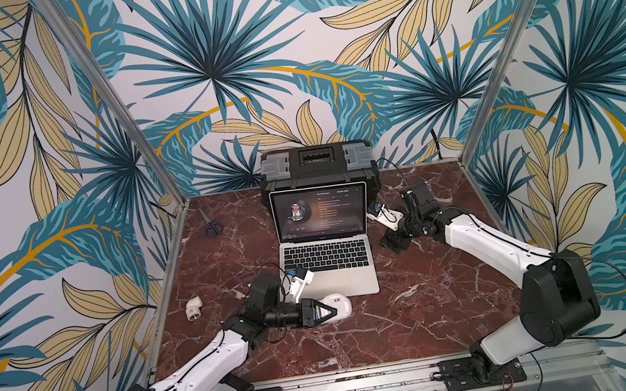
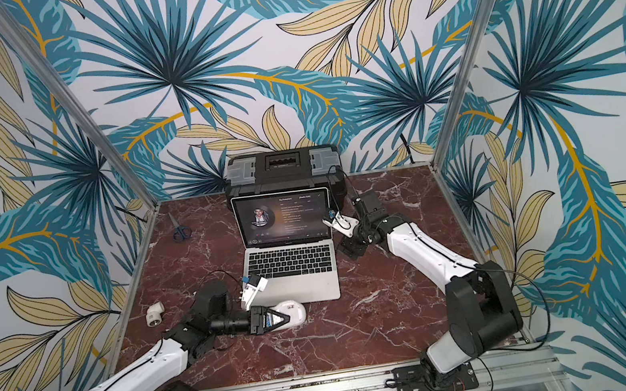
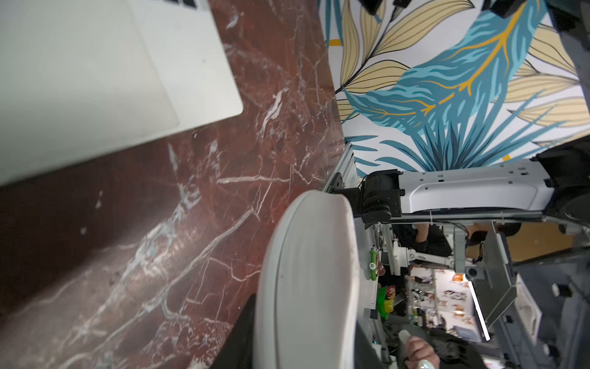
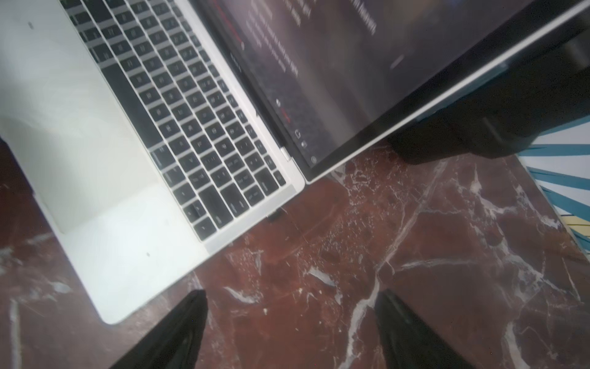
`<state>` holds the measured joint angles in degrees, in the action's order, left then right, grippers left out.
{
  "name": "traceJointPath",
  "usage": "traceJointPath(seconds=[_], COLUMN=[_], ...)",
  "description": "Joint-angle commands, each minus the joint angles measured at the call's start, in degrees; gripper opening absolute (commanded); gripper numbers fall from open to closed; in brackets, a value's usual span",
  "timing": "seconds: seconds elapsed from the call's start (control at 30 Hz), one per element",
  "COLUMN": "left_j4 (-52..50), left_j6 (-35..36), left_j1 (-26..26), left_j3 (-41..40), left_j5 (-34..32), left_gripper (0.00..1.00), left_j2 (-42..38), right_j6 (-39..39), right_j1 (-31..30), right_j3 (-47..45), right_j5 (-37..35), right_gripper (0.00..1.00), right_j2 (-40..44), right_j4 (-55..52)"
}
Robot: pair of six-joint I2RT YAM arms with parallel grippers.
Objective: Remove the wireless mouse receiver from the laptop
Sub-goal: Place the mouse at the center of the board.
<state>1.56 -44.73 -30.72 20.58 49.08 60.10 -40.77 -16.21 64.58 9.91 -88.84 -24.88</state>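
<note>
The open silver laptop point(image 1: 332, 282) point(image 2: 295, 287) stands mid-table with its screen lit. A small black stub, the receiver point(image 4: 274, 215), sticks out of the right edge of the laptop point(image 4: 95, 127) near the hinge. It is too small to make out in the top views. My right gripper point(image 4: 291, 294) point(image 1: 393, 242) hovers open over bare marble just right of that edge, and nothing is between its fingers. My left gripper point(image 1: 330, 309) point(image 2: 281, 318) point(image 3: 306, 335) is shut on the white wireless mouse point(image 1: 340, 306) point(image 3: 313, 271), held on edge off the middle of the laptop's front edge.
A black toolbox point(image 1: 317, 166) stands right behind the laptop screen. Blue-handled scissors point(image 1: 212, 224) lie at the back left. A white pipe elbow point(image 1: 194, 306) sits near the left edge. Aluminium frame posts rise at both back corners of the table.
</note>
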Motion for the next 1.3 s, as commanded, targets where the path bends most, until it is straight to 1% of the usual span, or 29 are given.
traceJointPath(seconds=[0.0,0.07,0.13,0.2,0.27,0.4,0.53,0.67,0.87,0.97,1.03,1.13,1.17,1.2,1.27], left_j4=[-2.75,-4.08,-5.32,-4.4,-2.76,-4.9,-5.32,-5.26,-2.27,-2.66,-3.0,-3.12,-3.2,-3.43,-3.62], left_j6=[-4.16,-3.77,-2.47,-2.42,-2.82,-1.34,-0.91,0.34,-0.19,0.08,0.18,0.08,0.08,0.08,0.06], left_j1=[-0.46,-0.61,-0.75,-1.14,-1.51,-2.45,-2.41,-2.5,-2.53,-2.57,-2.51,-2.52,-2.5,-2.52,-2.53], left_j3=[-2.77,-3.09,-2.83,-2.82,-2.78,-1.68,-1.69,-1.59,-1.97,-1.51,-1.26,-1.42,-1.51,-1.51,-1.66], left_j5=[-2.21,-3.79,-5.14,-6.05,-6.19,-9.21,-11.14,-12.31,-12.45,-12.46,-12.49,-12.95,-13.1,-13.4,-13.47], left_gripper=[0.0,0.0,0.0,0.0,0.08,0.08,0.08,0.09,0.1,0.13,0.2,0.26,0.31,0.35,0.35], left_j2=[-0.88,-0.31,1.62,4.07,6.39,8.37,8.78,10.78,14.68,15.44,15.49,15.17,15.1,14.99,14.79], right_j6=[-11.78,-14.5,-16.3,-17.15,-19.06,-21.04,-21.79,-22.44,-24.35,-24.97,-25.38,-25.52,-25.73,-25.87,-26.07], right_j1=[1.22,2.22,2.23,2.78,3.02,3.02,3.02,3.02,2.89,2.59,2.5,2.06,1.84,1.58,1.16], right_j3=[0.99,2.93,6.12,8.46,10.0,12.78,15.48,17.26,19.22,20.1,20.19,20.41,20.55,20.77,21.29], right_j5=[3.77,6.08,5.37,6.9,8.85,9.95,11.96,13.94,12.94,10.6,9.85,9.51,9.5,9.03,8.2], right_gripper=[0.85,0.84,0.8,0.78,0.78,0.77,0.76,0.76,0.75,0.75,0.75,0.76,0.76,0.77,0.77], right_j2=[-3.27,-6.57,-10.86,-14.27,-16.95,-21.43,-23.81,-25.42,-27.41,-28.34,-28.74,-29.37,-29.61,-29.92,-30.62], right_j4=[-0.95,-3.02,-6.19,-7.23,-8.41,-10.51,-13.26,-14.46,-16.02,-17.5,-17.65,-17.74,-17.74,-17.74,-17.89])
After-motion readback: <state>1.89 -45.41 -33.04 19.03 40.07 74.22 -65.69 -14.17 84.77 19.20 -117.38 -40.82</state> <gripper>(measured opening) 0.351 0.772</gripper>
